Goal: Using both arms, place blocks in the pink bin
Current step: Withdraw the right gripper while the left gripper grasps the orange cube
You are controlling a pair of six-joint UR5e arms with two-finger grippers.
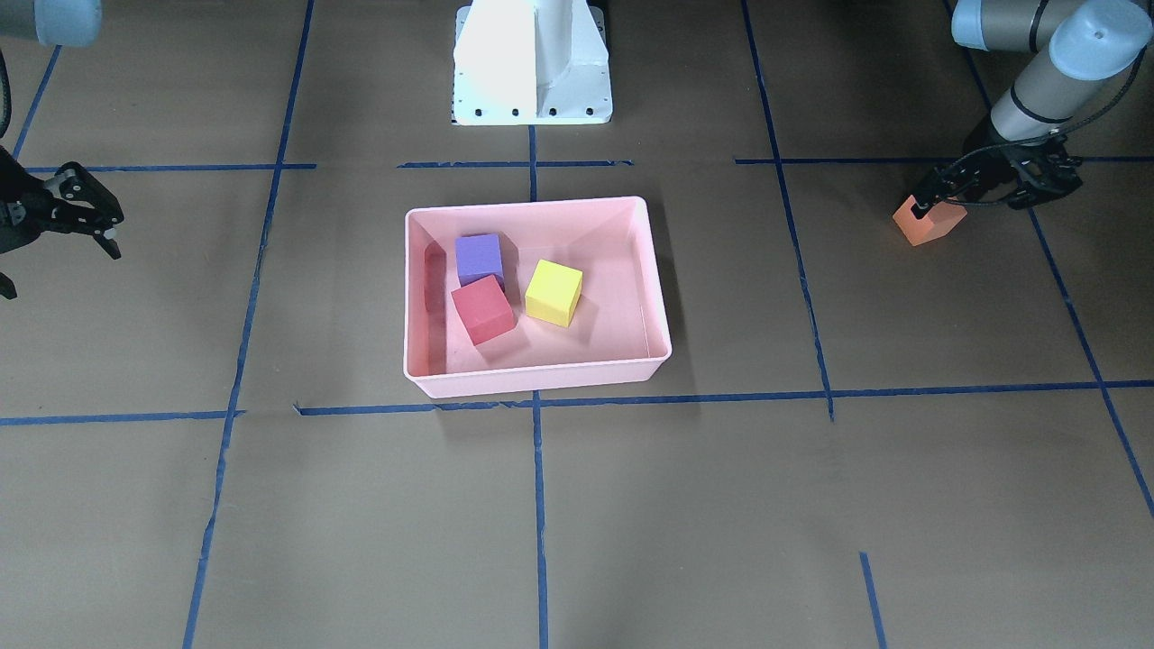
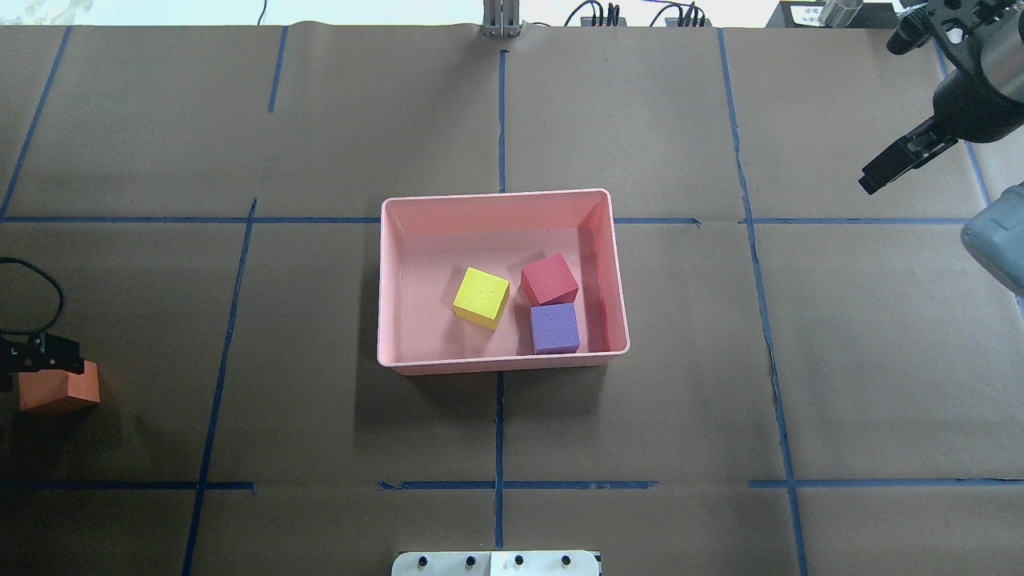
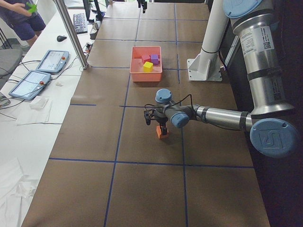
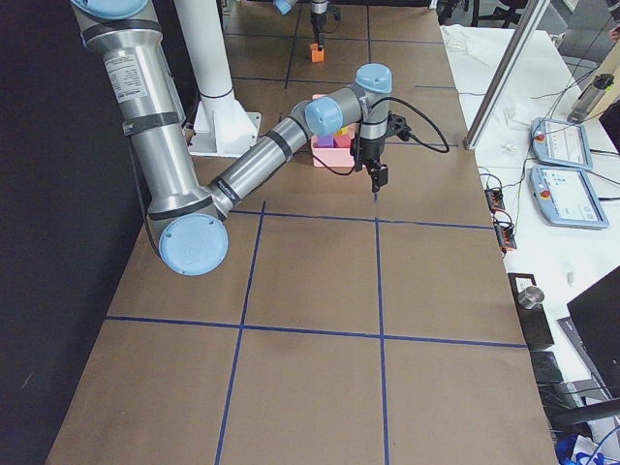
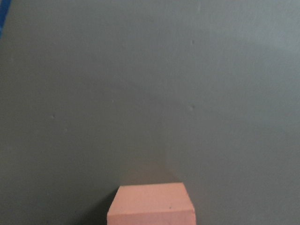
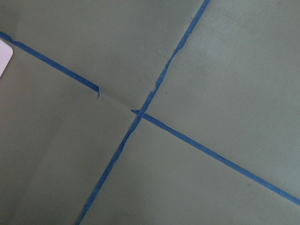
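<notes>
Three of four done: red block [image 1: 482, 309], purple block [image 1: 479, 258] and yellow block [image 1: 553, 291] lie in the pink bin [image 1: 541, 383]. Orange block [image 1: 933, 225] sits well apart on the table [image 1: 631, 505] at the left gripper [image 1: 929, 209]; we cannot tell if its fingers grip. Right gripper [image 1: 59, 261] has fingers spread, empty

Table [image 2: 320, 120] papered brown with a blue tape [image 2: 499, 120] grid; directly on it are the pink bin [image 2: 500, 364] at centre, the orange block [image 2: 60, 390] well apart at the robot's far left, and the white base [image 1: 532, 99] at the robot-side edge.
</notes>
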